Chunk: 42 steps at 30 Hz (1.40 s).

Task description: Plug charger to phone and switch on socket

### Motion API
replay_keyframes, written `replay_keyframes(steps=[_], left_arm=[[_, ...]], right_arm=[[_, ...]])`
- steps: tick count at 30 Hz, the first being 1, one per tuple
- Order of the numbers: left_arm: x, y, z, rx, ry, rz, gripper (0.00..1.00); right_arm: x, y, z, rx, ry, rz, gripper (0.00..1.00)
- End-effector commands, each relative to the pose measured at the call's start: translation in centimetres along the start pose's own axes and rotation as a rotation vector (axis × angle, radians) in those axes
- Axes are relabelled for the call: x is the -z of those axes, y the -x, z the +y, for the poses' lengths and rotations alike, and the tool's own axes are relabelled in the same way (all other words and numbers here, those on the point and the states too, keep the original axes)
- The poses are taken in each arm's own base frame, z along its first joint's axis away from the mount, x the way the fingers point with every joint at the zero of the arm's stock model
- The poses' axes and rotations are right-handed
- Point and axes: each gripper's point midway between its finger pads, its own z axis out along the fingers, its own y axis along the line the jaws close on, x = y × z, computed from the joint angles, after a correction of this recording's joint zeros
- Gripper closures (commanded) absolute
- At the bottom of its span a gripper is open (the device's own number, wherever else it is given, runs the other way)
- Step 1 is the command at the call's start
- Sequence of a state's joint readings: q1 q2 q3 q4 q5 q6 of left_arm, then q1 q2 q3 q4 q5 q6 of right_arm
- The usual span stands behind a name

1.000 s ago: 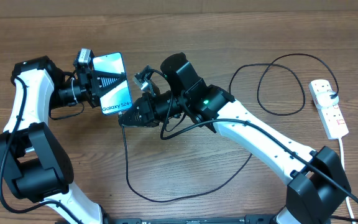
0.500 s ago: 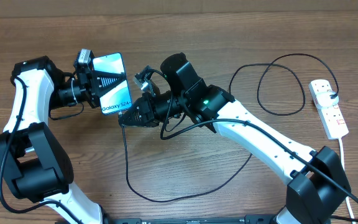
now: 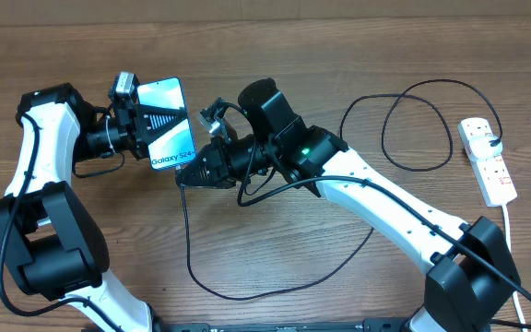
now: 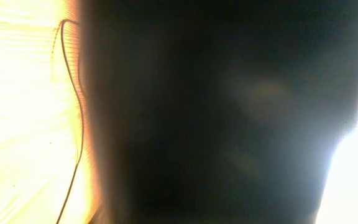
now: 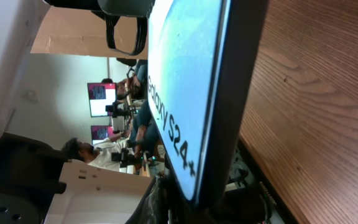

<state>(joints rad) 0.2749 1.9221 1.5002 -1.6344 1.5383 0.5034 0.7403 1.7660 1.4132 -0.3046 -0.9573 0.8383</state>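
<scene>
The left gripper (image 3: 159,121) is closed on the phone (image 3: 171,146). One black finger lies across the blue screen. It holds the phone up off the table (image 3: 321,55) over the far left part, nearer the far edge than the near one. The phone is tilted, screen up, and the end with the dark "Galaxy S24+" lettering points toward the middle of the table.

The right gripper (image 3: 190,173) sits just beside that lettered end, close to it or touching it. From above its fingers are dark against the dark wrist, but they are shut and hold the end of the charger cable.

The charger (image 3: 187,244) ends at this gripper. Its thin black cable drops from the tip toward the near edge and curves along the table under the right arm. It then makes a wide loop toward the far right corner and reaches the socket (image 3: 487,159).

The socket lies flat by the right edge, lengthwise along it, with the cable's black plug at its far end. A white cord (image 3: 513,244) leaves its near end along the right edge.

The right wrist view shows the phone (image 5: 179,93) very close and nearly edge-on, with the lit screen to the left and the wood of the table to the right. The left wrist view is almost filled by a dark surface close to the lens, with glare on both sides, and no fingers can be made out there.
</scene>
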Motion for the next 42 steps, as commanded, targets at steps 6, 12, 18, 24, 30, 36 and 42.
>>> replay_keyframes(steps=[6,12,18,24,30,36,42], left_arm=[[-0.2,-0.1,-1.6,-0.042,-0.037,-0.014,0.96],[-0.2,-0.1,-1.6,-0.01,-0.038,-0.013,0.96],[-0.2,-0.1,-1.6,-0.01,-0.038,-0.013,0.96],[-0.2,-0.1,-1.6,-0.01,-0.038,-0.013,0.96],[-0.2,-0.1,-1.6,-0.01,-0.038,-0.013,0.95],[-0.2,-0.1,-1.6,-0.012,-0.038,-0.013,0.96],[-0.2,-0.1,-1.6,-0.015,-0.038,-0.013,0.95]], right_arm=[[0.6,0.5,1.0,0.002,0.004,-0.035,0.96],[0.5,0.7,1.0,0.01,-0.001,-0.049,0.96],[0.5,1.2,1.4,0.015,0.008,-0.07,0.96],[0.6,1.6,1.1,0.014,-0.008,-0.092,0.96],[0.6,2.2,0.8,0.015,-0.029,-0.127,0.96],[0.6,2.4,0.6,0.014,-0.038,-0.138,0.96],[0.1,1.7,1.0,0.016,-0.029,-0.114,0.96]])
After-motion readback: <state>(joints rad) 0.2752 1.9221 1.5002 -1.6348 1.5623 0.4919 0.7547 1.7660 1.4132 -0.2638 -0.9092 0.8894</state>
